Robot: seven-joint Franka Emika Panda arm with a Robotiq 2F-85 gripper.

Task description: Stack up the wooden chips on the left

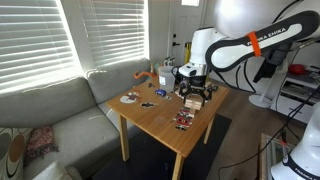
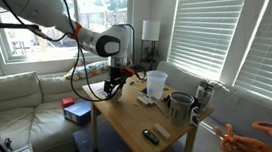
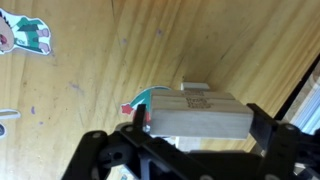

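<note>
Wooden chips (image 3: 205,108) between the wide-open fingers of the end effector (image 3: 198,125), over the table (image 3: 100,70).

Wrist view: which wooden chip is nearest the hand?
The wooden chip with the dark stamp on top, between the fingers of the hand; another chip only peeks out beyond it.

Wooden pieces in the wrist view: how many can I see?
At least 3. At least two stacked wooden pieces lie between the jaws, near the middle of the wrist view. Another piece peeks out just behind them on the table. Others may be hidden under the jaws.
</note>
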